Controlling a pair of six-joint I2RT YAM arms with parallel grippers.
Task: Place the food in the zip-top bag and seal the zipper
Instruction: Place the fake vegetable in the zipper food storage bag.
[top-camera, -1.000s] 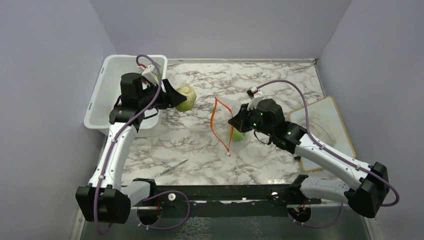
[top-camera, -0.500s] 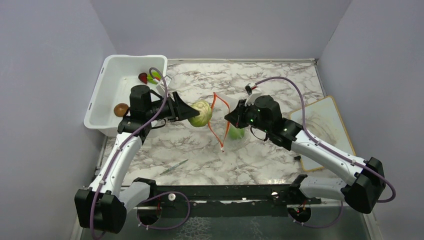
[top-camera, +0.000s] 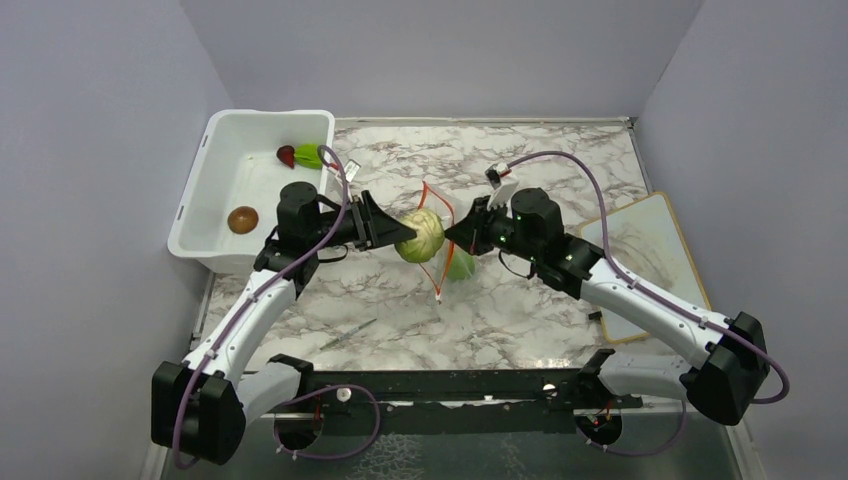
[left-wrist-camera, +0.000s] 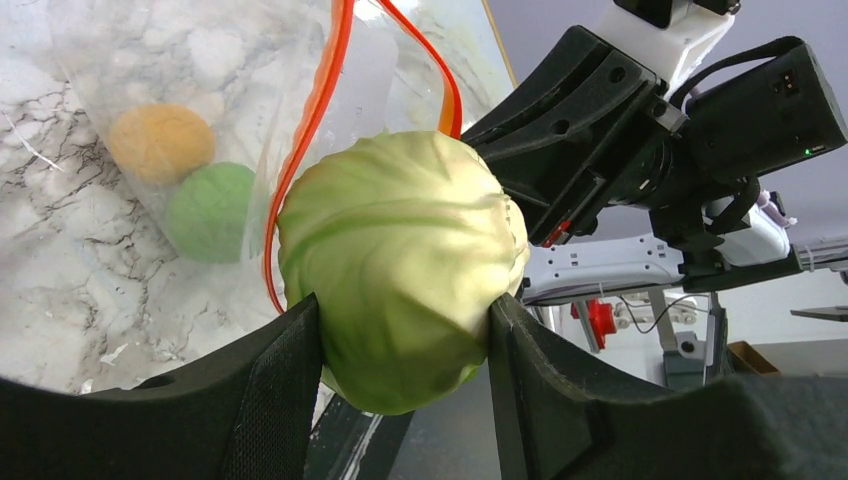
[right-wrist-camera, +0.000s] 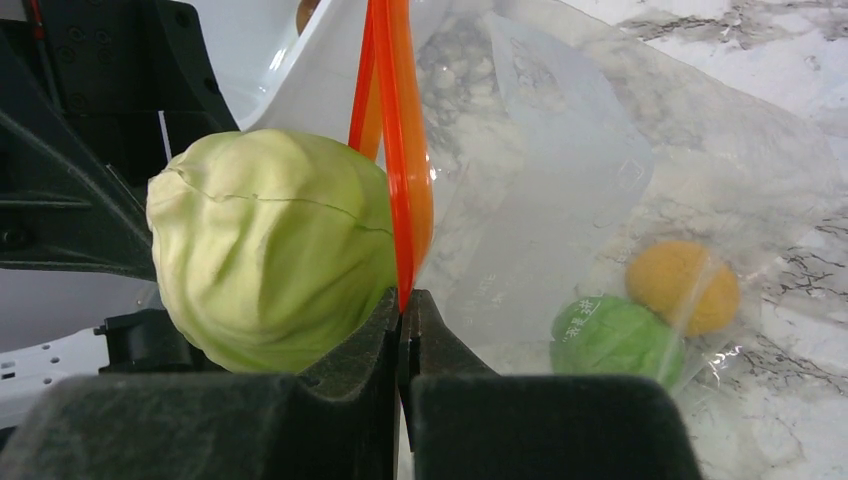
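Cabbage ball (top-camera: 420, 235) is in the middle of the top view, clamped in the half-open left claw (top-camera: 398, 236), just beside the zipper (right-wrist-camera: 400, 150). The right claw (right-wrist-camera: 402, 300) is fully closed on this orange-red strip and holds the mouth of the zip-top bag (right-wrist-camera: 560, 200) up. An orange piece (right-wrist-camera: 682, 287) and a green fruit (right-wrist-camera: 615, 337) lie inside, lower right of the right wrist view.

Pale green cabbage (left-wrist-camera: 400, 260), orange-red zipper (right-wrist-camera: 395, 150), clear bag (right-wrist-camera: 560, 200) — grey-veined white marble table (top-camera: 560, 160).
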